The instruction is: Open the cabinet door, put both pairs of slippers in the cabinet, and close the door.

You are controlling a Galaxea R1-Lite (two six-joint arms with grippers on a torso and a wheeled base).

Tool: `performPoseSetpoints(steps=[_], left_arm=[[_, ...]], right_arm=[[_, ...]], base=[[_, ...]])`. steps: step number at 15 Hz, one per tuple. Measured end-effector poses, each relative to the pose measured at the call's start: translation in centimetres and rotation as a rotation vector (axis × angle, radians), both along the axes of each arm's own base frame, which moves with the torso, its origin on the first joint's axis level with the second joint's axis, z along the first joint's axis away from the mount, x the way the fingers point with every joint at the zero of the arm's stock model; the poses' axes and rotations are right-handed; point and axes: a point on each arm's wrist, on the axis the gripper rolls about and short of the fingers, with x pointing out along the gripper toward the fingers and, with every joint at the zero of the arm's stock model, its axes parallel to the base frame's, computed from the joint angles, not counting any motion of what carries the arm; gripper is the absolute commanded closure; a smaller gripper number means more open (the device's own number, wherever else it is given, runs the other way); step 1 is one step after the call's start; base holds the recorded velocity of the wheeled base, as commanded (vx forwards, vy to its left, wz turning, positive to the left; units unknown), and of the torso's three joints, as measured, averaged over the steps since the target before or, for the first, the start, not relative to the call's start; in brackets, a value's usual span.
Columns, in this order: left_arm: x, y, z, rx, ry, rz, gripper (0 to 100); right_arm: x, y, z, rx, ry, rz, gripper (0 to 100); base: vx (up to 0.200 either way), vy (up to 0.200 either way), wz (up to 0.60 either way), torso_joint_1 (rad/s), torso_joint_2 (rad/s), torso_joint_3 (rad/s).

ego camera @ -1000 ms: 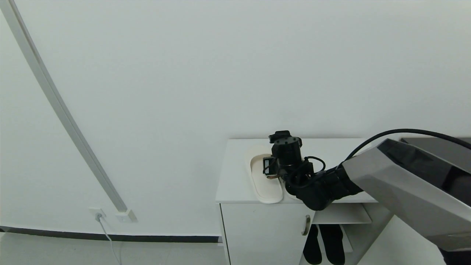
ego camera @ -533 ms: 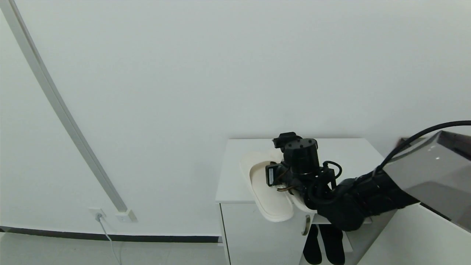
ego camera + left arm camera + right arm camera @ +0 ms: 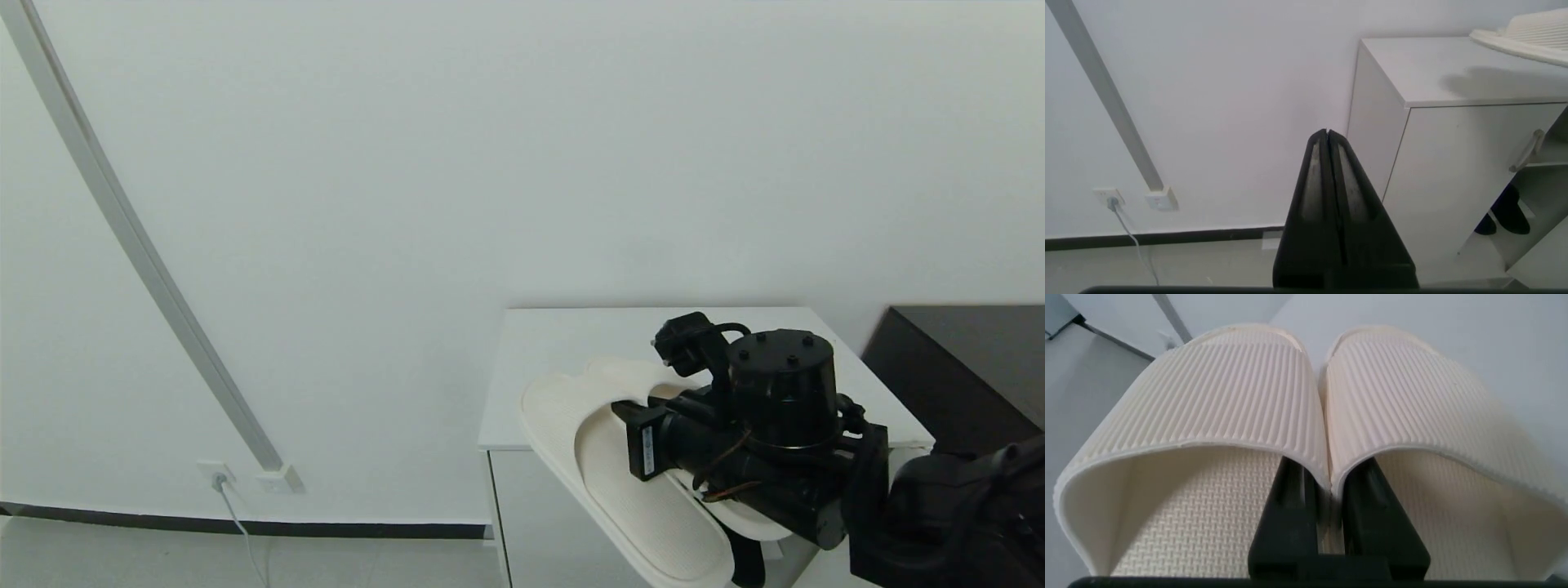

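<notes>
My right gripper [image 3: 635,416] is shut on a pair of cream ribbed slippers [image 3: 645,498], pinching their inner strap edges together [image 3: 1323,478]. The pair hangs tilted in the air in front of the white cabinet's top [image 3: 563,343], over its front edge. In the left wrist view the cabinet's left door [image 3: 1454,180] is closed, its handle [image 3: 1527,149] at the inner edge. To the right of it the compartment stands open, with a pair of black slippers [image 3: 1511,214] low inside. My left gripper [image 3: 1327,135] is shut and empty, off to the cabinet's left.
A dark piece of furniture [image 3: 963,351] stands right of the cabinet. A grey cable duct [image 3: 122,229] runs down the white wall to a socket [image 3: 214,474] with a plugged cord. Bare floor lies left of the cabinet.
My right gripper has lifted the cream slippers off the cabinet top and drawn them forward and to the right, closer to the head camera.
</notes>
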Motion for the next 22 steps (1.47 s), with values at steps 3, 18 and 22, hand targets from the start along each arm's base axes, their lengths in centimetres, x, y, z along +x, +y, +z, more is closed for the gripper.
performPoseSetpoints(steps=[3,18,22], left_arm=[[0.0,0.0,0.0,0.0,0.0,0.0,100],[0.0,0.0,0.0,0.0,0.0,0.0,100],[0.0,0.0,0.0,0.0,0.0,0.0,100]], right_arm=[[-0.7,-0.1,0.3,0.006,-0.005,0.012,100],[-1.4,-0.7,-0.3,-0.019,0.01,0.014,100],[-1.4,-0.8,-0.4,-0.041,0.001,0.019,100]], base=[[0.0,0.0,0.0,0.0,0.0,0.0],[-0.093,0.0,0.0,0.001,0.0,0.001],[0.0,-0.05,0.0,0.001,0.0,0.002]])
